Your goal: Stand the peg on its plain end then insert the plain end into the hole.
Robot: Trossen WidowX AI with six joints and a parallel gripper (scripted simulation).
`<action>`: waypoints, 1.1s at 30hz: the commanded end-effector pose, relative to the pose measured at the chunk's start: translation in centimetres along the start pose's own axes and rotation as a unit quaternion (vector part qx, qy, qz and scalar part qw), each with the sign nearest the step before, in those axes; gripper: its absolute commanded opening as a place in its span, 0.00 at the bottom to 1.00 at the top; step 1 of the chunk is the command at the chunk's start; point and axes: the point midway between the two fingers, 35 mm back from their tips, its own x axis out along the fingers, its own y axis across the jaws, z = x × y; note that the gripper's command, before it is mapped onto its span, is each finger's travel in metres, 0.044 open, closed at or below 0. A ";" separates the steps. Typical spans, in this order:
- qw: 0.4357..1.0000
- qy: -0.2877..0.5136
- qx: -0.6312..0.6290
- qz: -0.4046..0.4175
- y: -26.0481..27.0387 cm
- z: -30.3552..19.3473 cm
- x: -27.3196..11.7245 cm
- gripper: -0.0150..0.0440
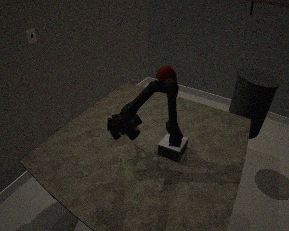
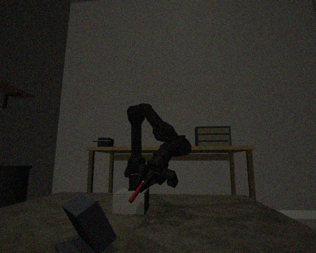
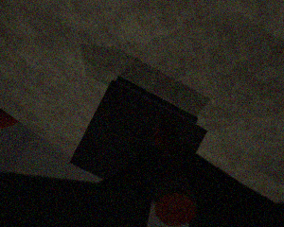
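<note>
In the exterior view, your arm [image 1: 172, 109] [image 2: 136, 136] stands on a block-shaped base [image 1: 162, 149] [image 2: 120, 204] upon the table [image 1: 110, 179] [image 2: 220, 217], with the tilted panel [image 2: 95, 225] nearer you, toward the lower left. Behind the arm, a desk [image 2: 215, 148] holds a small box [image 2: 106, 142] at left and a rack [image 2: 196, 136] at right. The top view places a bin [image 1: 251, 104] beyond the table's right edge.
</note>
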 end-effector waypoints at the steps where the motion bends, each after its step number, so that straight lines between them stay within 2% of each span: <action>1: 1.000 0.015 -0.012 0.010 0.0 -0.2 0.2 0.25; 33: 0.996 0.072 -0.037 0.030 0.1 -2.3 3.0 0.25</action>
